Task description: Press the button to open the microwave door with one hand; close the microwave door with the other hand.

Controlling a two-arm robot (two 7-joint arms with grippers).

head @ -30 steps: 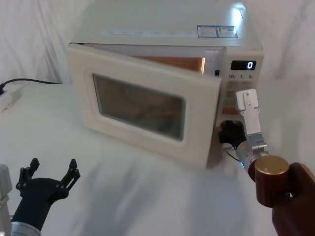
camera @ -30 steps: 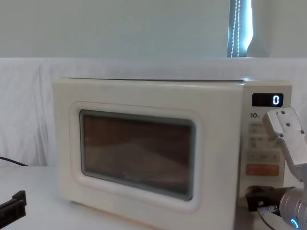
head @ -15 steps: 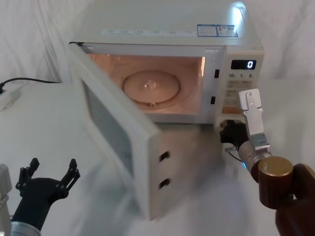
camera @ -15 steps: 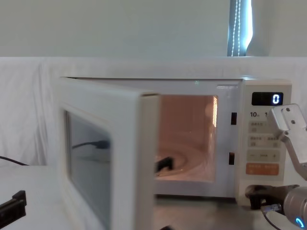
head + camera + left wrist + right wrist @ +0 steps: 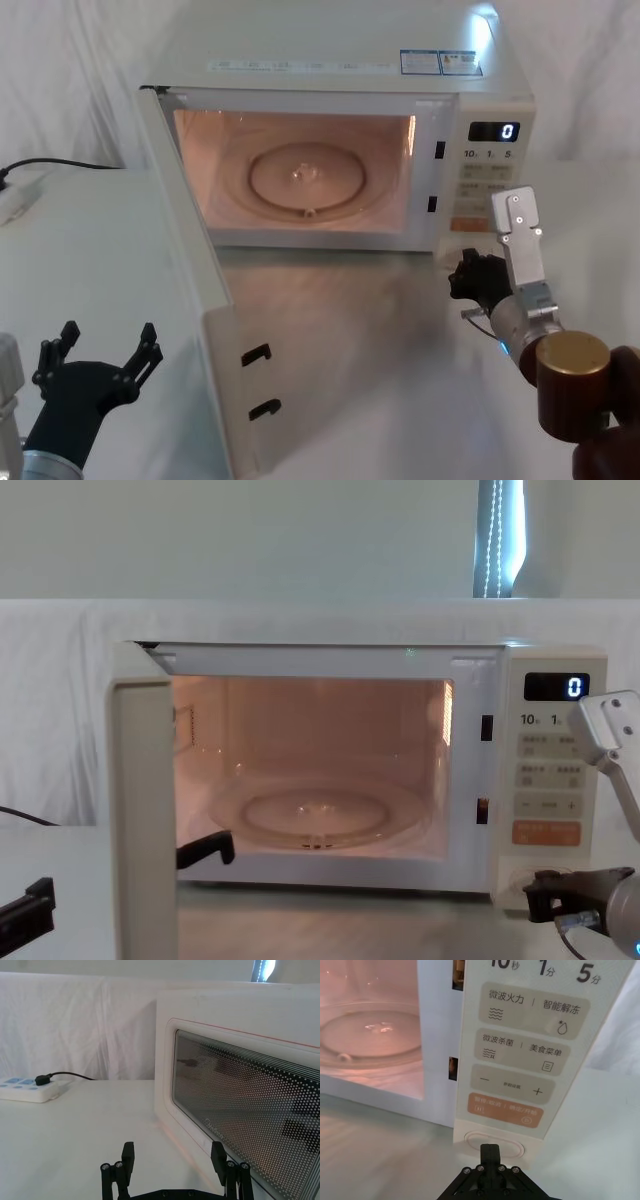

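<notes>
A: Counting from our own side outward, we see two grippers and one microwave. The left gripper hangs low, on the outer side of the microwave door, its fingers spread wide with nothing between them.

B: Agreed. In the left wrist view the two fingertips stand well apart, and the door's dotted window is off to the right. We count one door and one window.

A: The right gripper sits in front of the microwave's control strip. In the right wrist view its fingers are pressed together into a single tip, gripping nothing, just short of the button at the bottom of the panel.

B: We cannot tell whether that tip touches the button. In the chest view the button is largely covered by the gripper, and the door is cut off at the bottom edge.

A: Farther in, one glass turntable lies in the lit cavity, and one display reads 0.

B: Against half a second ago, the door has swung further out, now standing edge-on to us, and the right gripper has drawn back a little from the panel.

A: Beyond the microwave's left side, one power strip with a black plug lies on the table.
</notes>
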